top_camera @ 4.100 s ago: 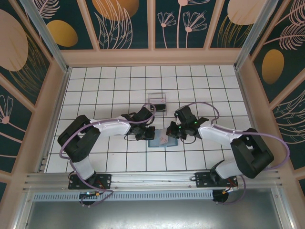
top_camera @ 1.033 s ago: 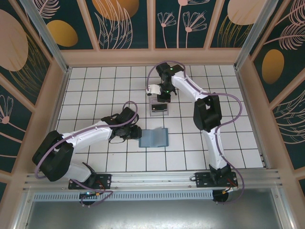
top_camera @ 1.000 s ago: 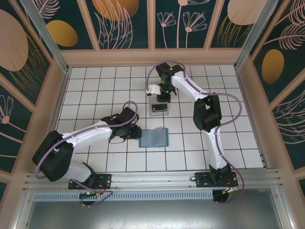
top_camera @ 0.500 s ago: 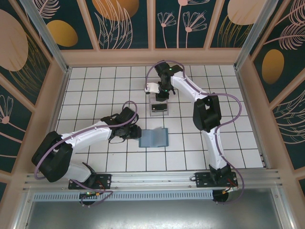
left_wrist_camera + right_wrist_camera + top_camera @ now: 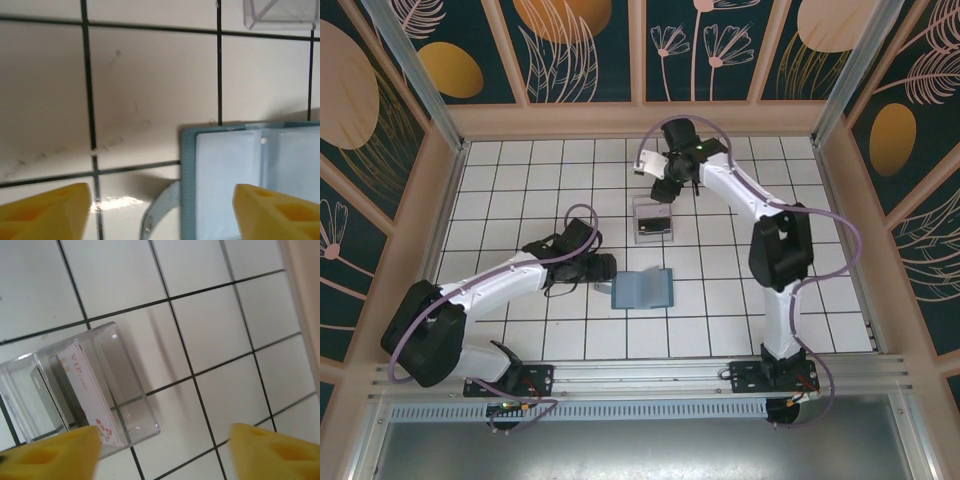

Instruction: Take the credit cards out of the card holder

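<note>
Now the card holder lies open and flat near the middle of the tiled table. Its two panels sit side by side, so its long axis runs left to right. The left gripper hovers low just beside the holder's left edge, fingers spread wide and empty, and the holder lies to its right. The right gripper, also spread and empty, hangs beyond a clear box, well apart from the holder. A white card stands on edge inside that box. The left gripper is the nearer one. The holder's pockets keep no card.
</note>
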Robot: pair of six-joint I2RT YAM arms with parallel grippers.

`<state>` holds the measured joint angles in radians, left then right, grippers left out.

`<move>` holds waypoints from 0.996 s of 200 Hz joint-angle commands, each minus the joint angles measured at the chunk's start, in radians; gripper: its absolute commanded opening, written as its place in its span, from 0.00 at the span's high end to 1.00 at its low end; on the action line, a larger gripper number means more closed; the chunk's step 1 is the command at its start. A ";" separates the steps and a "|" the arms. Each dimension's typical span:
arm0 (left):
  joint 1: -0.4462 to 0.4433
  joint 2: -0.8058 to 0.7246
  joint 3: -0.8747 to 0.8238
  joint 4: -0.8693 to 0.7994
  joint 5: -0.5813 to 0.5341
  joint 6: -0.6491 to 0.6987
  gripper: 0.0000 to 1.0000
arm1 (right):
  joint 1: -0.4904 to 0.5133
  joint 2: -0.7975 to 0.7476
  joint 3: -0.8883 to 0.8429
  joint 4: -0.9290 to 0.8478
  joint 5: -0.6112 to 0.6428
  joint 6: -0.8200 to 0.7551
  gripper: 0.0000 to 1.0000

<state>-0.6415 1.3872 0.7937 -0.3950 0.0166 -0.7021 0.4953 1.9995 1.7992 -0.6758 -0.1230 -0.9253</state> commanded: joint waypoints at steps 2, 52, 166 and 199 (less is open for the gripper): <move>0.028 -0.021 0.044 0.024 -0.076 0.022 0.02 | -0.019 -0.141 -0.158 0.177 0.011 0.107 0.10; 0.110 0.041 0.090 0.059 -0.226 0.119 0.02 | -0.074 -0.376 -0.518 0.441 0.068 0.323 0.01; 0.468 0.026 -0.110 0.540 -0.597 0.308 0.02 | -0.400 -0.665 -1.369 1.316 0.239 0.849 0.01; 0.496 0.009 -0.282 0.964 -0.618 0.535 0.02 | -0.453 -0.584 -1.463 1.586 0.261 0.886 0.01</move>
<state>-0.1612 1.4155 0.6151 0.2035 -0.5667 -0.3462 0.0658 1.3670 0.3759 0.5842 0.0856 -0.1150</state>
